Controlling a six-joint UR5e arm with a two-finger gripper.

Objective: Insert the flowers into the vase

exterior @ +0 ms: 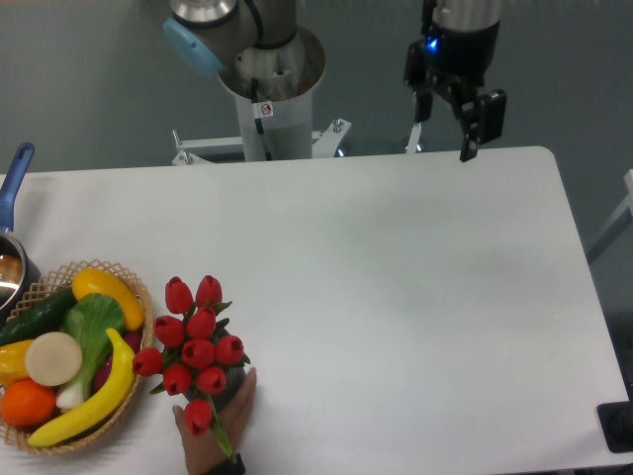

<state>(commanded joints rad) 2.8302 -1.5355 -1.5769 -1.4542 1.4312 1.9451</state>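
The tool hangs above the far edge of the white bench, its 2 fingers spread apart and holding nothing, a blue light glowing on its body. Far below and to its left in the camera view, near the front edge of the bench, the red flowers stand in the dark grey vase, which is mostly hidden behind blooms and leaves. A human hand reaches in from the bottom edge and wraps around the vase from beneath, 1 tulip head and a green leaf drooping over it. Just left of the flowers sits a wicker basket filled with a banana, an orange and vegetables. A blue-handled pot shows at the left border.
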